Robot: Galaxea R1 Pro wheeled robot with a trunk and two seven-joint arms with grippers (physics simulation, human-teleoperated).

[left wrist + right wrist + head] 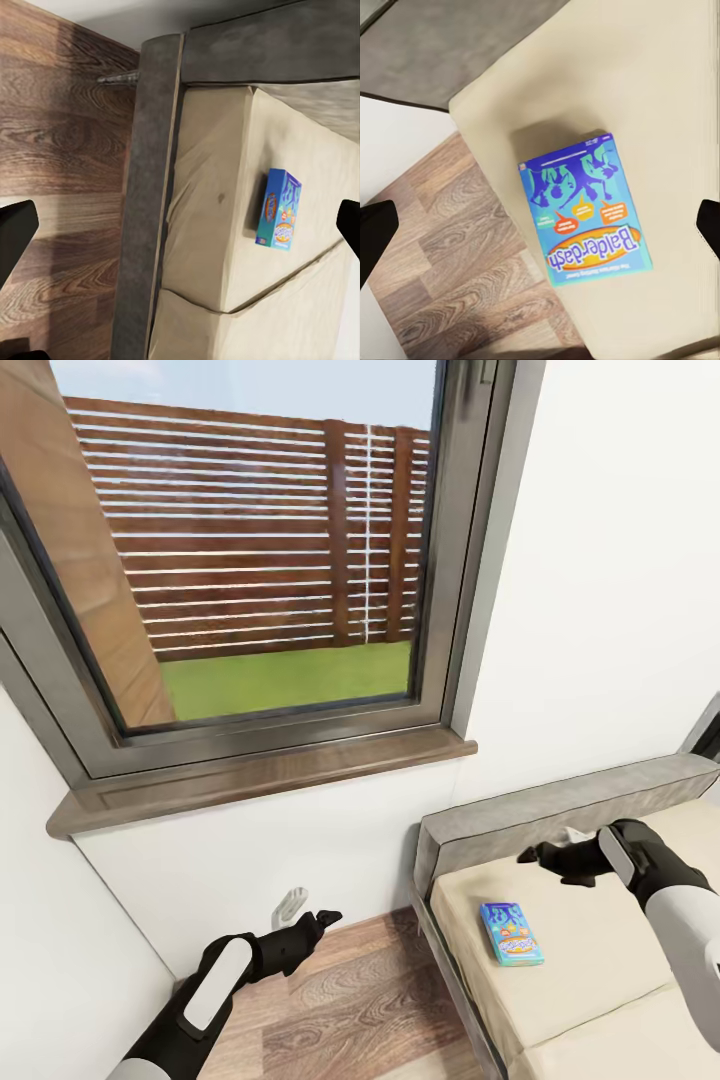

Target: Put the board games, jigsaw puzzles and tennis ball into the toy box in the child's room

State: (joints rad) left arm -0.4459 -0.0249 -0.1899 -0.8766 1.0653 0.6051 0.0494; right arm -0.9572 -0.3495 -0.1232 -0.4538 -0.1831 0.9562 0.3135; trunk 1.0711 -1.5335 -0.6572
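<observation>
Board game (511, 933): thin blue box, lying flat and cover up on the bed (600, 1000), on the beige mattress not far from the headboard (560, 807) and near the bed's floor-side edge. Alone on the mattress, touching neither pincer.

Far left, low in the head view: left pincer (322, 918) on its black-and-white arm, hanging over the wood-plank floor (350, 1010) near the white wall (250, 870). Fingers (13, 236) spread wide in the left wrist view, nothing between them but floor, grey bed frame (142, 225) and mattress well beyond. Same blue box (279, 208) seen there on the mattress, well apart from the pincer.

Above, middle-left: tall dark-framed window (470, 560) over a brown sill (260, 775); outside, a slatted wooden fence (250, 510) and a strip of green grass (290, 680).

Right of the floor: grey headboard against the wall, beige mattress with a seam across it.

Far right: right pincer (532, 854) over the mattress just in front of the headboard, above the box and apart from it. Fingers (375, 236) spread wide in the right wrist view, empty, with the box (585, 210) lying on the mattress between them in the picture.

Writing on the cover: "Balderdash" in dark blue letters on a yellow-and-orange banner, blue figures and orange speech bubbles beside it; smaller print too fine to read.
</observation>
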